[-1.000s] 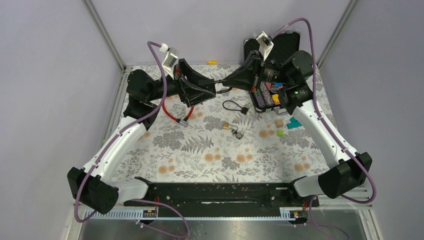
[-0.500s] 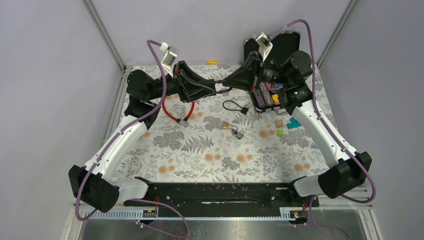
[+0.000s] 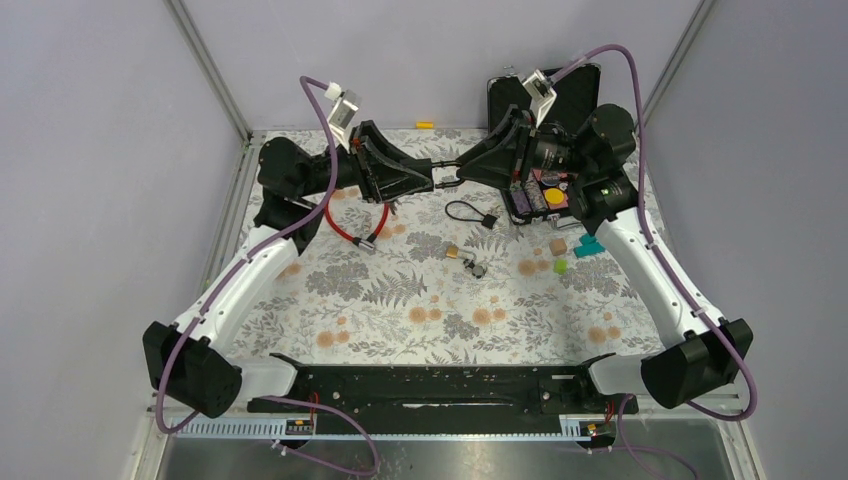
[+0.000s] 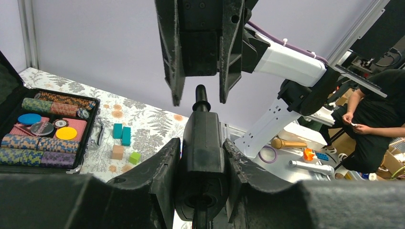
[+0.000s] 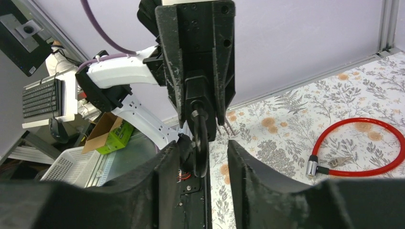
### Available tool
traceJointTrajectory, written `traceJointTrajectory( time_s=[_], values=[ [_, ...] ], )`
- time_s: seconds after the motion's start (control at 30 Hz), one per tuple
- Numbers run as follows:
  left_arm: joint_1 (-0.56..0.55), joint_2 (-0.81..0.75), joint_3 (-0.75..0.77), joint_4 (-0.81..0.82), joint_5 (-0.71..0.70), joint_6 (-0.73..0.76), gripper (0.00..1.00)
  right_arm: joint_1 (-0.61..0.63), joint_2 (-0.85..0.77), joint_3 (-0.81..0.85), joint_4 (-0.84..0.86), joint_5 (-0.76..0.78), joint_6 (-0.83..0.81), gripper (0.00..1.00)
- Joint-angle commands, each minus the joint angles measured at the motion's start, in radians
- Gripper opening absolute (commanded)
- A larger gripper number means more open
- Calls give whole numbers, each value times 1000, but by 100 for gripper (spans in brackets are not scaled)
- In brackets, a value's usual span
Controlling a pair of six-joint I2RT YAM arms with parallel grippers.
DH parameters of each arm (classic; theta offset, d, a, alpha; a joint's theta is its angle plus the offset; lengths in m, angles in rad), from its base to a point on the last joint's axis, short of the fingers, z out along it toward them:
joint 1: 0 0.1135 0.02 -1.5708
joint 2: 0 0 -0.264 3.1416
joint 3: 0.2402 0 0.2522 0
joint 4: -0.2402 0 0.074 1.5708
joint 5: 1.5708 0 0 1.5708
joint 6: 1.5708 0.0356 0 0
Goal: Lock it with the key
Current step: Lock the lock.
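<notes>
At twelve o'clock above the bench (image 3: 400, 300), hold steady the lock (image 4: 203, 157) clamped in the left tool (image 3: 432, 180); close the right tool (image 5: 200, 148), now spread apart around the shackle (image 4: 201, 95), squarely on it, then twist gently.

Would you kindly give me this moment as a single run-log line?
left gripper: shut on black lock | right gripper: open, fingers either side of shackle | shackle: sticking out of lock

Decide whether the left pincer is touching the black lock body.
Touching. The left wrist view shows the black lock body wedged inside the left pincer, which presses against both its sides with no gap.
</notes>
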Motion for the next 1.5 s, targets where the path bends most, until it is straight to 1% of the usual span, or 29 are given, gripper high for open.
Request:
traceJointTrajectory(
  time_s=[0.0, 0.07, 0.17, 0.27, 0.3, 0.37, 0.43, 0.57, 0.67, 0.83, 1.0, 1.13, 1.2, 1.27, 1.47],
  values=[
    [6, 8, 73, 175, 22, -75, 0, -4, -33, -9, 32, -55, 26, 43],
    [6, 21, 81, 192, 31, -100, 0, -3, -33, -16, 44, -53, 24, 38],
    [1, 45, 86, 250, 43, -163, 0, -2, -33, -28, 91, -51, 27, 34],
    [-6, 72, 89, 313, 43, -225, 0, -2, -32, -26, 89, -54, 10, 27],
    [-13, 83, 91, 335, 44, -248, 0, -1, -31, -26, 77, -52, -6, 23],
    [-25, 102, 98, 373, 47, -285, 0, 2, -32, -24, 29, -43, -44, 10],
    [-41, 116, 105, 376, 49, -293, 0, 10, -34, -17, -26, -25, -93, 0],
    [-68, 136, 117, 348, 41, -275, 0, 41, -40, -1, -154, 50, -217, 0],
    [-83, 142, 127, 269, 20, -219, 0, 68, -39, 6, -212, 105, -271, 0],
    [-117, 134, 159, 52, -32, -46, 0, 115, -22, 0, -211, 154, -279, 0],
    [-150, 158, 186, -54, -32, 5, 0, 172, 8, 8, -197, 177, -271, 0],
    [-180, 177, 183, -102, -31, 37, 0, 210, 38, 18, -190, 176, -267, 0],
    [-184, 176, 167, -92, -31, 29, 0, 214, 41, 10, -169, 179, -255, 0],
    [-184, 170, 161, -131, -34, 56, 0, 213, 45, 16, -170, 179, -255, 0],
    [-185, 165, 162, -117, 3, 46, 0, 216, 79, 38, -172, 98, -234, 0]
  ],
)
